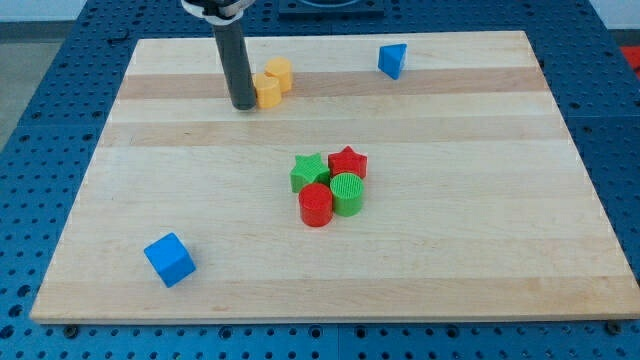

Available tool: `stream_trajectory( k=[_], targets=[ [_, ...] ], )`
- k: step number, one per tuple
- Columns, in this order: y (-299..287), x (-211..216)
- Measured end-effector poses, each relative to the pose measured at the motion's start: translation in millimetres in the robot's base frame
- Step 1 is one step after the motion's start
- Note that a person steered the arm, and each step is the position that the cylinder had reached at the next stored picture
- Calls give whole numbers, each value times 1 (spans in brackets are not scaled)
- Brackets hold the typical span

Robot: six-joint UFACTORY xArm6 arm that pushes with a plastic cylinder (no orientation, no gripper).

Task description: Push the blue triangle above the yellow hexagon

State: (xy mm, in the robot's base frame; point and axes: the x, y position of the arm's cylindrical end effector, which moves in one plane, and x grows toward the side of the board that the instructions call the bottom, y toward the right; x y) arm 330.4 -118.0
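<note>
**A:** Where does my tip point(243, 104) sit at this moment?

**B:** At the view's upper left of the pale wooden counter point(480, 250), just beside the two yellow plastic blocks point(272, 82), touching or nearly touching the nearer one on its left side. One of them looks like the yellow hexagon; the other's shape I cannot make out.

**A:** And the small blue plastic triangle point(393, 60)?

**B:** Near the view's top edge, well apart from the yellows, to their right. It probably needs a push leftward along that top strip, so the rod seems to stand on the wrong side for it.

**A:** Any jaws to report?

**B:** None; the arm ends in a smooth dark rod, so there is nothing to spread or pinch.

**A:** The rest?

**B:** A tight cluster mid-counter: green star point(308, 170), red star point(348, 161), ribbed green cylinder point(347, 193), red cylinder point(315, 204). A blue cube point(169, 259) sits alone at lower left. All look like matte, hard plastic that slides easily.
</note>
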Motion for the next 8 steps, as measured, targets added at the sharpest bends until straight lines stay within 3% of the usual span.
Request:
stream_trajectory(
  k=[1,2,4,5,6,8],
  targets=[
    [-1,18],
    [41,23],
    [209,-2],
    [266,-28],
    [263,-69],
    [209,-77]
  ],
)
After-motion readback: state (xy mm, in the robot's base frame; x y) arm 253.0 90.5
